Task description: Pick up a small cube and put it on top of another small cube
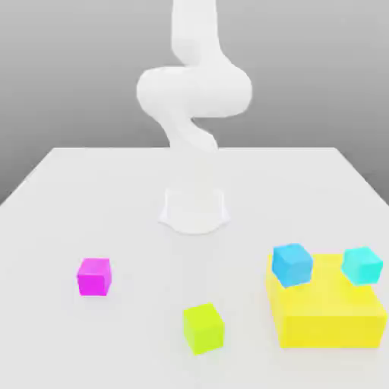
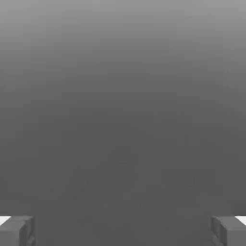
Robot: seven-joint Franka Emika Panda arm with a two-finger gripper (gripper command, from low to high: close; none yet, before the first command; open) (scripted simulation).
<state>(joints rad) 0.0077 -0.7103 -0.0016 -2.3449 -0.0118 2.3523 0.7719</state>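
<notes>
The small lime yellow-green cube (image 1: 203, 328) rests on the white table near its front edge, around the middle. The small magenta-pink cube (image 1: 94, 276) sits on the table toward the exterior view's left, a little farther back. The two stand well apart. In the hand view my gripper (image 2: 123, 230) is open: its two grey fingertips (image 2: 17, 230) stand far apart with nothing between them, facing plain grey background. The white arm (image 1: 194, 91) rises from its base at the table's middle back.
A large flat yellow block (image 1: 327, 315) lies at the front on the exterior view's right. One light-blue cube (image 1: 292, 264) sits at its back-left corner and another (image 1: 362, 265) on its right side. The round arm base (image 1: 194, 209) stands mid-table.
</notes>
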